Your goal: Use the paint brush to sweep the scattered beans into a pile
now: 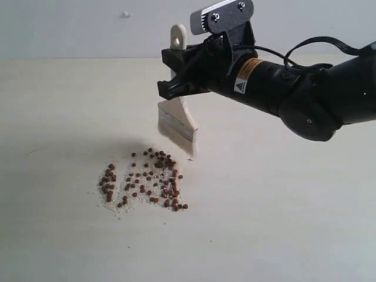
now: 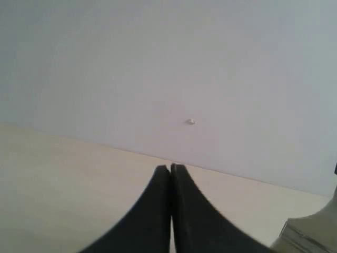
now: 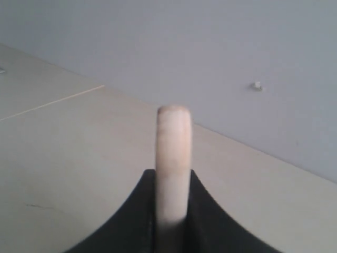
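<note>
While the left pincer (image 2: 170,168) sat with its two black fingers pressed together on nothing, its own camera showed bare worktop (image 2: 63,174) ahead of it, a pale wall (image 2: 158,63) with a small white speck (image 2: 190,122), and part of the paint brush at the lower right edge. The outside camera did not show this pincer at all.

Below the right pincer and off to its left in the outside view, the beans (image 1: 144,182) lay in a loose reddish-brown patch on the worktop. They were mixed with fine white crumbs (image 1: 111,202) and sat thicker on the side toward the brush.

The paint brush (image 1: 176,124) hung from the right pincer (image 1: 176,73), which pinched its white handle between both fingers. The handle's end with the hole stuck up above the pincer. The metal band and cream bristles hung beneath it, tilted, with the bristle tips, in the outside view, just beside the far right corner of the bean patch. The brush head was blurred, so I could not tell whether the bristles touched the worktop.

From the right wrist camera the paint brush (image 3: 174,153) showed as a pale handle standing upright between the two black fingers, touching both.

Behind the pincer, to the right, the black arm (image 1: 317,100) reached in over the worktop. It carried a grey camera bracket (image 1: 223,16), a yellow label (image 1: 249,67) and a looping black cable (image 1: 329,44).
</note>
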Robot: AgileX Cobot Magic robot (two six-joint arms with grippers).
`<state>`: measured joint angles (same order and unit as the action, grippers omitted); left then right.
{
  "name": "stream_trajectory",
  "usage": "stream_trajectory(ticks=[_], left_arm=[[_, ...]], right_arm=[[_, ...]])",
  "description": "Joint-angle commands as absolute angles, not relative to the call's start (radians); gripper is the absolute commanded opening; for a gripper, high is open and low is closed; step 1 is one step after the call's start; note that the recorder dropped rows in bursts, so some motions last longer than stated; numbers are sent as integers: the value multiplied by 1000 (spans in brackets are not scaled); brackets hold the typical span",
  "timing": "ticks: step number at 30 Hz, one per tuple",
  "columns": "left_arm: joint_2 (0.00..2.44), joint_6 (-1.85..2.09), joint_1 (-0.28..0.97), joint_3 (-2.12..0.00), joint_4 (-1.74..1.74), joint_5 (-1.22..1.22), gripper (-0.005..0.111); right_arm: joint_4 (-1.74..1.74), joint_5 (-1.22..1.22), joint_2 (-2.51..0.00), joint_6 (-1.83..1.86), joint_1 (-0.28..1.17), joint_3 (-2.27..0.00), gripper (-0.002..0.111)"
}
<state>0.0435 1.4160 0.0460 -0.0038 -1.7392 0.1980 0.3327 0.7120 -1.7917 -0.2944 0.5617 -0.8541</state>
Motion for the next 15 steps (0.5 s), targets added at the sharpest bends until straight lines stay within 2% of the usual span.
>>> stream_trajectory(ticks=[1,8,15], left_arm=[[36,1414,51,0,-1744,200,0],[36,1414,51,0,-1744,200,0],[36,1414,51,0,-1744,200,0]], right_arm=[[324,710,-1775,-253,489,-857,0],[413,827,-1819,-280,296,-873,0],[777,759,-1980,-567,216,-1136,0]])
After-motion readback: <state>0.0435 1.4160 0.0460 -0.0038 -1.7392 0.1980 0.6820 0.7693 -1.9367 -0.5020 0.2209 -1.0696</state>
